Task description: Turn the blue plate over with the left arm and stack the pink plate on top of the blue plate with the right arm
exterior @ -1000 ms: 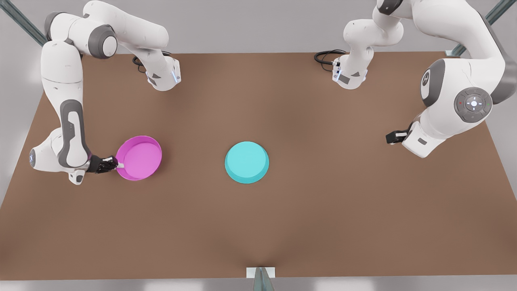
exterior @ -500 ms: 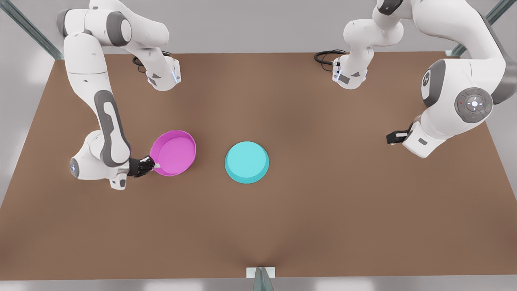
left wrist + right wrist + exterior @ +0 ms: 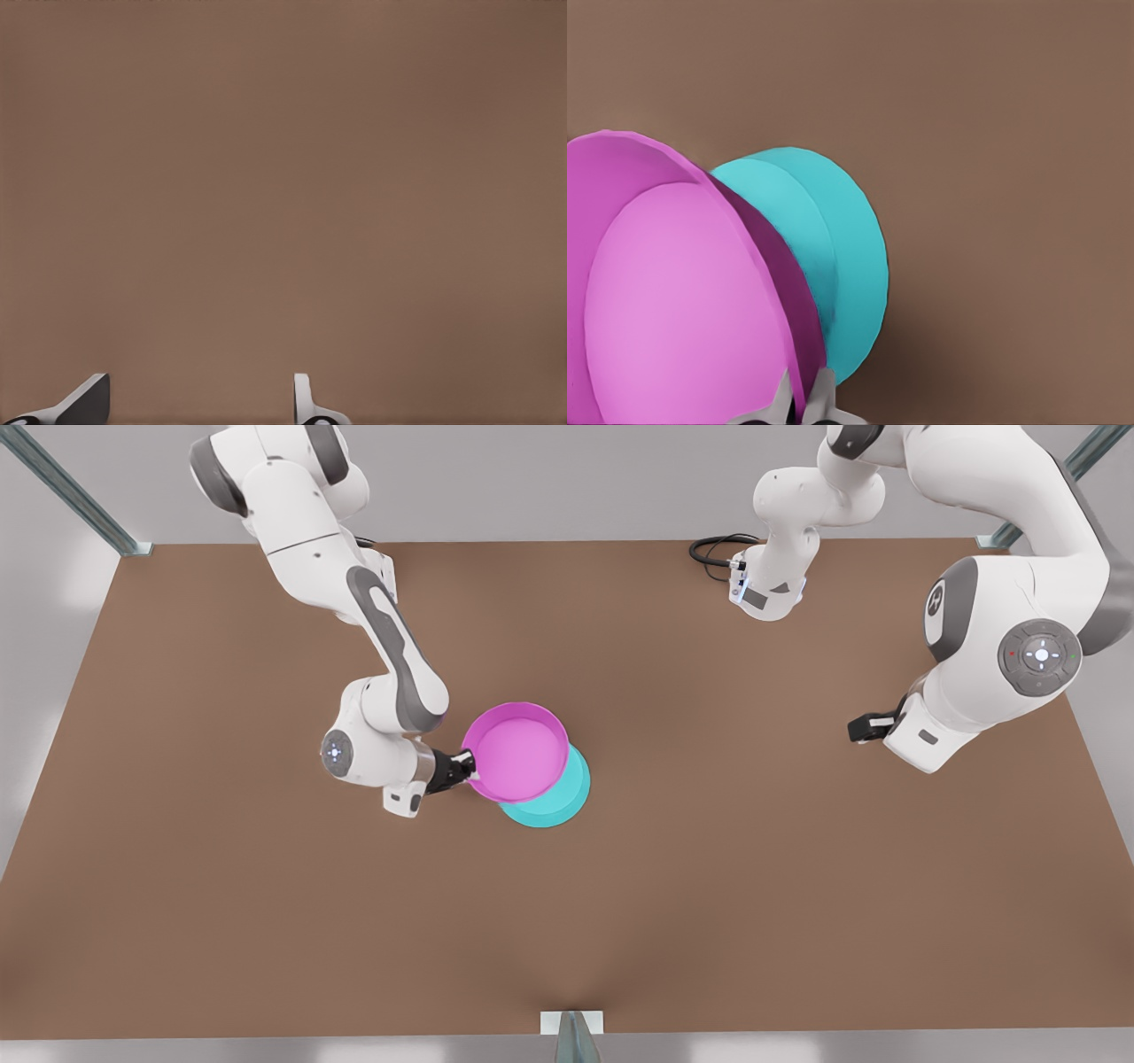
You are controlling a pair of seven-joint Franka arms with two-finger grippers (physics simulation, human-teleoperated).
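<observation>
Right gripper (image 3: 468,765), left of centre in the front view, pinches the pink plate (image 3: 518,753) by its rim – 2 fingers (image 3: 824,400) clamped either side of the wall in the right wrist view. Plate is carried open side up, overlapping the upper left of the blue plate (image 3: 554,802), which lies at centre, flat underside up.

Left gripper (image 3: 858,727) waits at the right edge, fingers spread, empty.

Risks – a 1-sided rim pinch may let the plate tilt or slip; released off-centre, it would slide off the blue plate.

No readable text, labels, brands or numbers on anything.
</observation>
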